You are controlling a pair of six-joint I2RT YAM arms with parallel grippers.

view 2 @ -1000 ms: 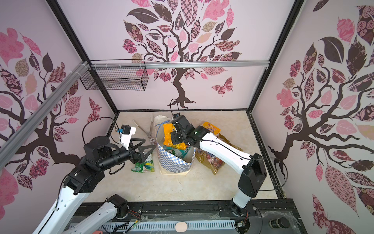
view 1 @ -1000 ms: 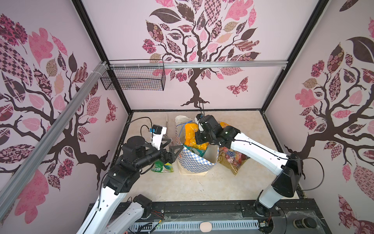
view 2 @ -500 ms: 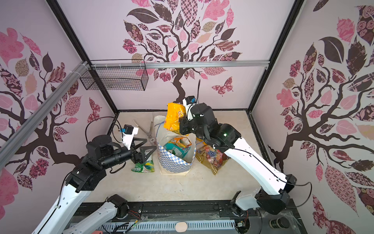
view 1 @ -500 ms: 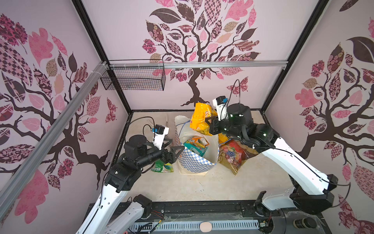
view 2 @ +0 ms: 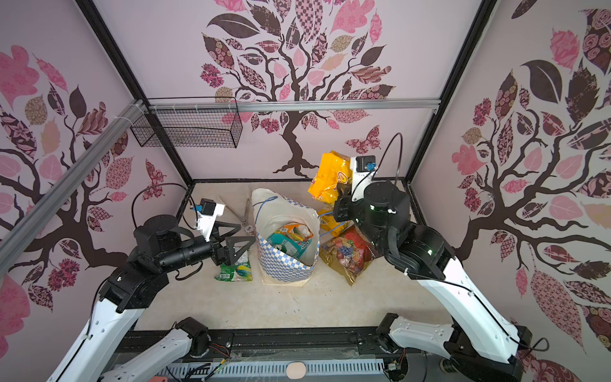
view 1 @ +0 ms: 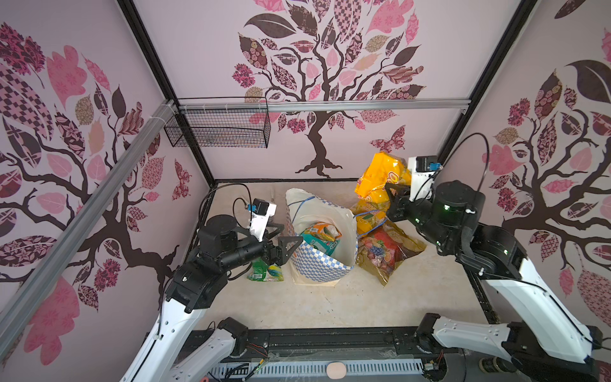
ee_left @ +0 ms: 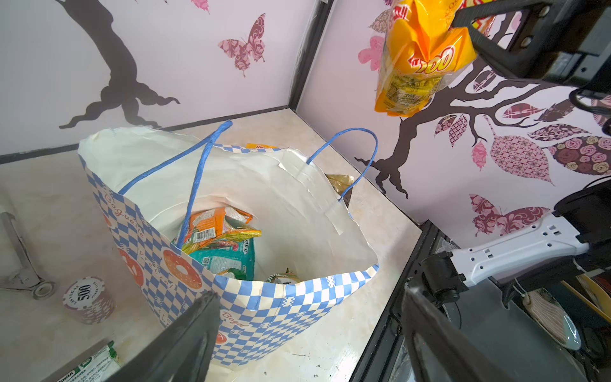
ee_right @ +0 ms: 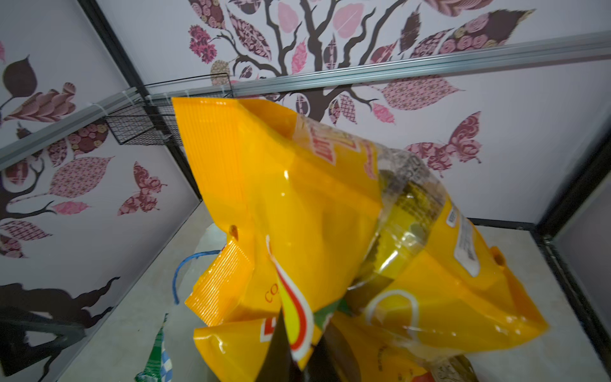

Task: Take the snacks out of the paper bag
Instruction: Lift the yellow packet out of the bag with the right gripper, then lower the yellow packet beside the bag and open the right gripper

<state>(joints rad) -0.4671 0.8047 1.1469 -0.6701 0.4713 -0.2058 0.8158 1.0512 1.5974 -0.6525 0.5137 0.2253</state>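
Overhead, the right pincer (view 1: 391, 198) is pressed together on an edge of a yellow-orange packet (view 1: 380, 172), holding it in the air above the far right part of the surface (view 1: 330, 307), clear of the paper bag (view 1: 317, 264). The bag stands upright near the middle of the surface, its mouth gaping wide and its blue cord handles (ee_left: 344, 145) flopped over the rim. An orange packet (ee_left: 215, 228) lies on top of a teal packet (ee_left: 228, 261) inside it. The left pincer (view 1: 286, 243) hovers with its jaws spread and nothing between them, just beside the bag's left wall; whether a fingertip touches the paper cannot be told. Below that pincer a green packet (view 1: 264, 269) lies flat on the surface toward its left edge. On the bag's other side, a gold-red packet (view 1: 385, 251) with a fruit picture lies against the bag's right wall. Metal tongs (view 2: 244, 215) rest near the far left corner
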